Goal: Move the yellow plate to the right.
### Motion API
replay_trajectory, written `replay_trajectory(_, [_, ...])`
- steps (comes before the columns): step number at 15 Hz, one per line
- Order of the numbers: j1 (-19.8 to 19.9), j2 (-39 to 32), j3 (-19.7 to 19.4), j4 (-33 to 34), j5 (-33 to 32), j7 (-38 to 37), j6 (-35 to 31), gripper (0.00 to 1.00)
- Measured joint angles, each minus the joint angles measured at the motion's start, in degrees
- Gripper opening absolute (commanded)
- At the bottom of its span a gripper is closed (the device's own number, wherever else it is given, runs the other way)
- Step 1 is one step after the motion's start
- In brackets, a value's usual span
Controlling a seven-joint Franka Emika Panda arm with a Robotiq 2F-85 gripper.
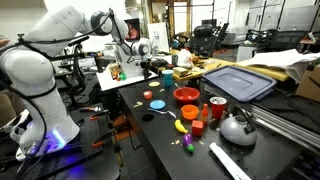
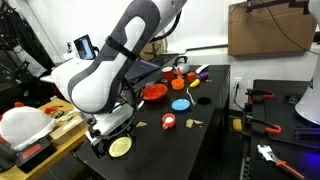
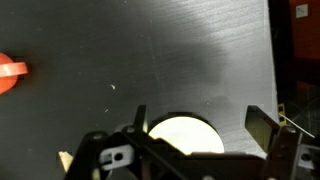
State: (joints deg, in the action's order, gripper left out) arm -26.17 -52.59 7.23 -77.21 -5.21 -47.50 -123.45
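Wrist view shows my gripper (image 3: pixel 199 113) with its jaws spread wide, holding nothing. The two fingers (image 3: pixel 262 128) stand either side of the yellow plate (image 3: pixel 185 135), which lies flat on the black table (image 3: pixel 150 50) below them. The fingertips touch neither the table nor the plate's rim.

Out at the left edge of that view an orange-red object (image 3: pixel 10 75) sits on the table, well apart from the plate; I can't make out what it is.

In an exterior view the gripper (image 2: pixel 107 134) hangs just beside the plate (image 2: pixel 121 147), which sits close to a corner of the table (image 2: pixel 215 110), near its edge. Further in along the table are a small red cup (image 2: pixel 169 122), a blue disc (image 2: pixel 180 104) and a red bowl (image 2: pixel 153 92), all apart from the plate.

In an exterior view a metal kettle (image 1: pixel 237 127) stands toward the opposite end of the table, well apart from the gripper.
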Motion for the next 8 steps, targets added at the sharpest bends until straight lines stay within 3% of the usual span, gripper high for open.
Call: replay_trajectory(8, [0.3, -10.7, -3.4, 13.6, 4.6, -2.2, 0.1, 1.00])
